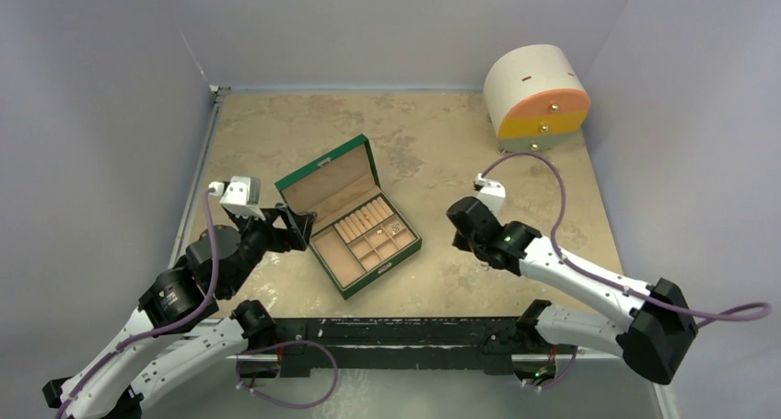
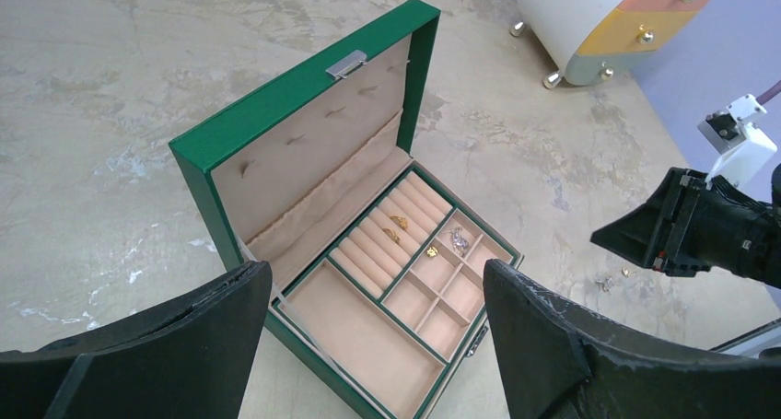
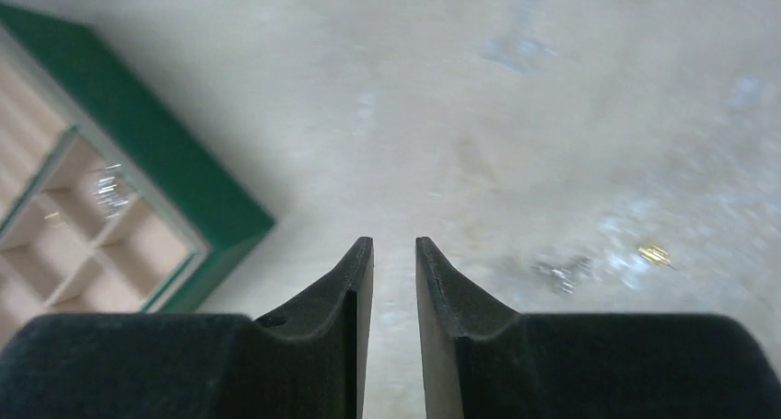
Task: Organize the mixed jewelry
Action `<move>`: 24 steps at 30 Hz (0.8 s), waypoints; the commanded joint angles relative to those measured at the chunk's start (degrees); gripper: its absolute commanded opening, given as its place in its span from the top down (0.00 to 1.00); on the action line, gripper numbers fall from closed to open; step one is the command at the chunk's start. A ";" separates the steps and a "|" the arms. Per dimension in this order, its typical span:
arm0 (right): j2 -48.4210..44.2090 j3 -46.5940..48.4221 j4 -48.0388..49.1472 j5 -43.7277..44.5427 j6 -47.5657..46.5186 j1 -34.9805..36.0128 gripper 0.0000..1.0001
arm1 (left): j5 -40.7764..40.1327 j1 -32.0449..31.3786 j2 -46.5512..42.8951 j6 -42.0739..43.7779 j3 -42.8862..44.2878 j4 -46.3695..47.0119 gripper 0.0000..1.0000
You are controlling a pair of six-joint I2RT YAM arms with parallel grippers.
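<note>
Sorting underway: some jewelry already in box compartments, a gold bit and silver bit lie on desk right of box. Right tool nearly together, empty; left tool apart. Next: right tool drops onto a loose bit.

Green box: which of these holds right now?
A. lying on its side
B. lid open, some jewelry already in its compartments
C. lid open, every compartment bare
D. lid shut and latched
B: the box stands lid-up, with gold pieces in the ring rolls and a silver piece in a small compartment.
</note>
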 commanded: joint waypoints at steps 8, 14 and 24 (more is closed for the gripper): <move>-8.69 -5.50 -18.73 3.74 15.02 -10.88 0.69 | 0.91 0.17 -0.33 1.18 0.00 2.32 0.15; -7.17 -5.89 -20.51 1.49 17.73 -18.80 0.64 | 0.96 0.21 -0.24 1.18 -0.05 2.32 0.15; -3.63 -8.70 -16.64 -1.68 18.96 -24.36 0.59 | 0.93 0.23 -0.50 1.18 -0.03 2.32 0.15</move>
